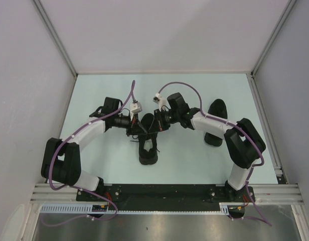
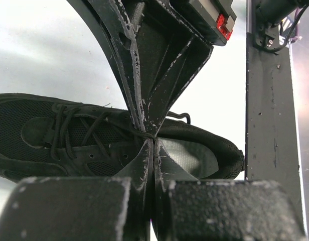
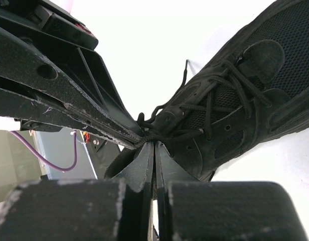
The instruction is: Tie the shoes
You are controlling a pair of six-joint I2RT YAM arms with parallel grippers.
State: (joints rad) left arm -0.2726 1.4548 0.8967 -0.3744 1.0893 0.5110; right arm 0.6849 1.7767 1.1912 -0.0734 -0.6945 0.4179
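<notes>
Top external, left hand (image 1: 140,131), right hand (image 1: 157,129) clamped on laces (image 2: 76,125), sneaker (image 1: 148,151) centred on table (image 1: 107,93)

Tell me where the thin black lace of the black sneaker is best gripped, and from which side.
Probably the thin black lace's loose end, standing free by the top eyelets of the black mesh sneaker. Come from above: elsewhere it lies flat and crossed.

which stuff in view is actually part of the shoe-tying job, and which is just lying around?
In the job:
all-black low-top mesh sneaker; its thin black laces; left end effector and right end effector, both shut on the laces.

Lying about:
dark shoe-shaped object, partly under the right arm, untouched.
</notes>
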